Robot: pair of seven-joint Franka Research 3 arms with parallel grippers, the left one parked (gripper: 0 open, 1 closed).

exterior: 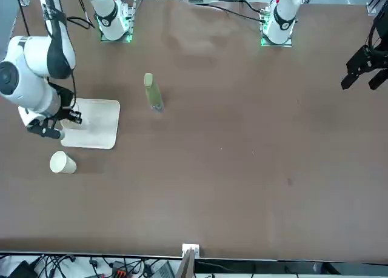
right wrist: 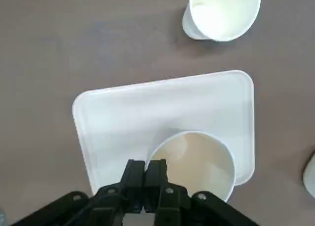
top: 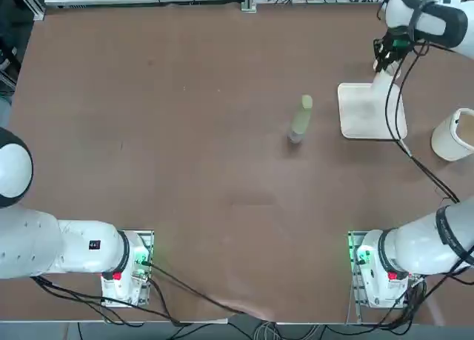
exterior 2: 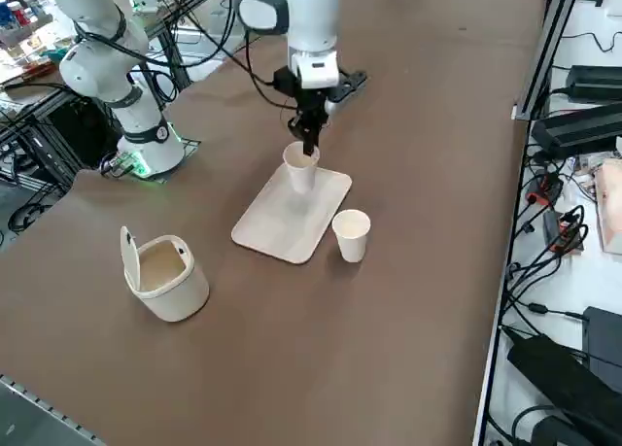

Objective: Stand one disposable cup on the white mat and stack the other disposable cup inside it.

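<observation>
Cup 1 (exterior 2: 300, 172): upright over white mat (exterior 2: 282, 223), contact unclear | right gripper (right wrist: 146, 168): at cup 1, pinching its rim | cup 2 (exterior 2: 351, 237): upright on table (exterior 2: 418, 300), just beyond mat's far side | bottle (top: 301, 119): left of mat | tub (exterior 2: 177, 291): right of mat, lid (exterior 2: 130, 258) up

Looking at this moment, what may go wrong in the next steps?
The right jaws, shut on the rim of the cup held above the mat, might tip it if they shift sideways. The second cup stands just off the mat, so a low arm move could bump it.
</observation>
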